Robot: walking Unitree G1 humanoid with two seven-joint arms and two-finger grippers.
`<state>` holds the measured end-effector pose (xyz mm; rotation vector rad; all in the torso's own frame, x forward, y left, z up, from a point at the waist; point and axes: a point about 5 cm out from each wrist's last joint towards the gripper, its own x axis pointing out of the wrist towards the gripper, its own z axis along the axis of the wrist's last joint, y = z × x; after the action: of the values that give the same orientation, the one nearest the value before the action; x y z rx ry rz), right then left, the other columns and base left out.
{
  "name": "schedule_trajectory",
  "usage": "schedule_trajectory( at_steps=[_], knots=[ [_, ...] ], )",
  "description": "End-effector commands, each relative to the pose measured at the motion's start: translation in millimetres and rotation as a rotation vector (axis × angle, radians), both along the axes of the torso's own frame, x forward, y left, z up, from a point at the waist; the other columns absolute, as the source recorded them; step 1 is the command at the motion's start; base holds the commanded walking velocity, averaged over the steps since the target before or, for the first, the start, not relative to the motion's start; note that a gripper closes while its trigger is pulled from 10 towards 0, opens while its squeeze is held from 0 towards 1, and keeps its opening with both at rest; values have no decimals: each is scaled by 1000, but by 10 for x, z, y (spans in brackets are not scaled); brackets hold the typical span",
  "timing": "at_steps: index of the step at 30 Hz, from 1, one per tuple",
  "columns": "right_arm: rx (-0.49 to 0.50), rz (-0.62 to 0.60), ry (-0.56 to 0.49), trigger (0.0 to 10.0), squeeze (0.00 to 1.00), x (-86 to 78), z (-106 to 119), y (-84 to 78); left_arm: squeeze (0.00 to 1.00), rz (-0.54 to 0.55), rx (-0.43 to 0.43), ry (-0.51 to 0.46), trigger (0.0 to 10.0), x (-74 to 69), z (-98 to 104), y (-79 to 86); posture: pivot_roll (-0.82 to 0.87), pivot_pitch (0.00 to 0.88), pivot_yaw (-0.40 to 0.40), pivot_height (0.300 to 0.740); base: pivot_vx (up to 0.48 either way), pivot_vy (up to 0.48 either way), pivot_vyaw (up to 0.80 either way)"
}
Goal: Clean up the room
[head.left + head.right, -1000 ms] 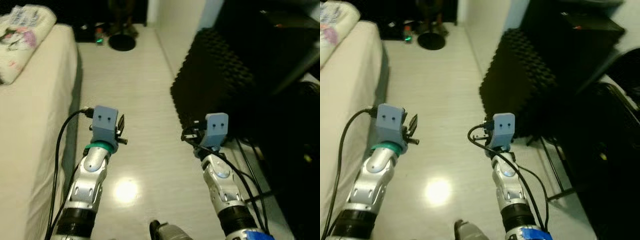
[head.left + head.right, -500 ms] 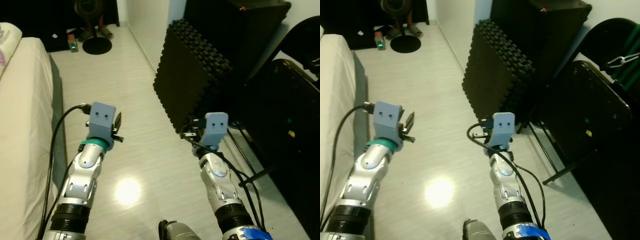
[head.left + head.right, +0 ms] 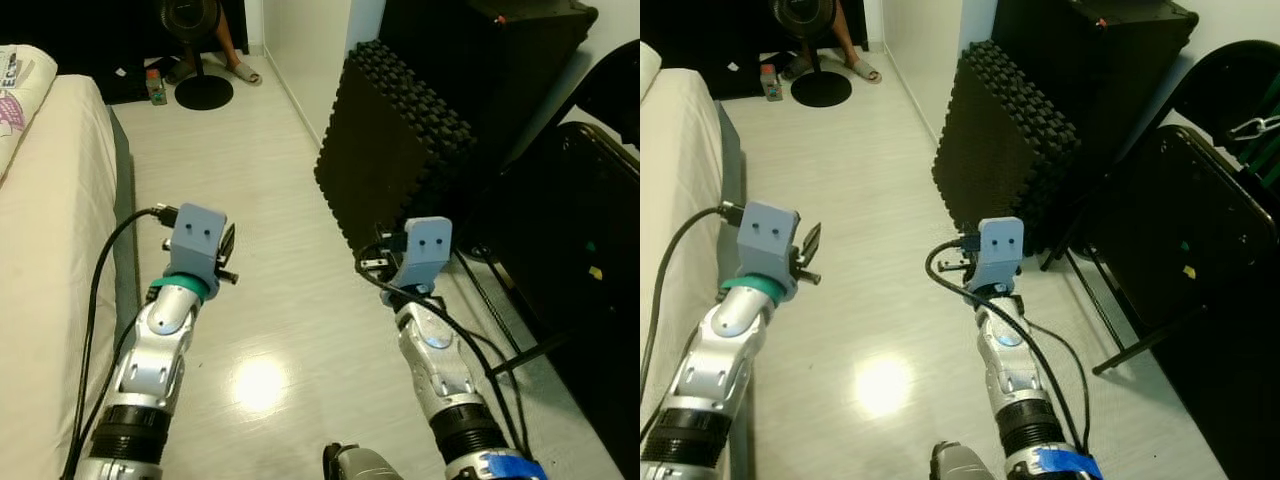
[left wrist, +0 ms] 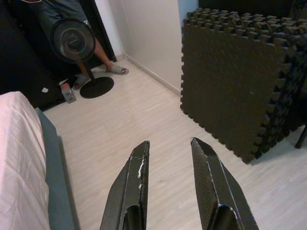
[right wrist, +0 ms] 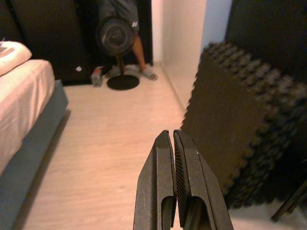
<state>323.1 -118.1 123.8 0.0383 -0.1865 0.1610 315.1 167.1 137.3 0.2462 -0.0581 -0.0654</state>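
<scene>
Here the left claw (image 4: 168, 158) hangs released and the right claw (image 5: 171, 143) clenched, empty, over pale floor (image 3: 270, 200); bed (image 3: 50, 250) at left, foam mats (image 3: 400, 160) upper right, fan (image 3: 200, 60) at top.

Pale plank floor (image 3: 280, 190) (glossy) between bed (image 3: 50, 230) and foam mats (image 3: 400, 150)

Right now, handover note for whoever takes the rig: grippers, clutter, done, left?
Left gripper: open, empty, held over bare floor.
Right gripper: shut, empty, pointing down the aisle.
Bed on the robot's left; stack of black foam mats leaning on its right.
Far end: standing fan, a small bottle by its base, a person behind the fan.
Done: nothing picked up.
Left: walk ahead; the bottle looks the likeliest pickup.
</scene>
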Motion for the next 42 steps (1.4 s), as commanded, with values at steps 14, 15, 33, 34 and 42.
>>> schedule_trajectory(
  at_steps=[14, 15, 33, 34, 42],
  knots=[
    [33, -4, 30, 10000, 0, -16, -13, 50, 0, 14, -65, 9, 10000, -1, -66, -78, -58, 0, -33, 740, 0, 0, 0],
    [21, 5, 33, 10000, 0, -24, -17, 40, 0, 18, -75, 13, 10000, -9, -90, -104, -59, 0, -36, 740, 0, 0, 0],
    [3, 39, 69, 10000, 0, -63, -128, 163, 0, 39, -70, -2, 10000, -6, -82, -96, -38, 15, -25, 740, 132, 0, 0],
    [2, 38, 74, 10000, 0, -73, -141, 151, 0, 39, -72, -3, 10000, -3, -80, -105, -38, 15, -25, 740, 480, 0, 0],
    [-6, 32, 89, 10000, 0, -100, -183, 104, 0, 35, -74, -1, 10000, -5, -85, -128, -45, 22, -19, 740, 419, 0, 0]
  ],
)
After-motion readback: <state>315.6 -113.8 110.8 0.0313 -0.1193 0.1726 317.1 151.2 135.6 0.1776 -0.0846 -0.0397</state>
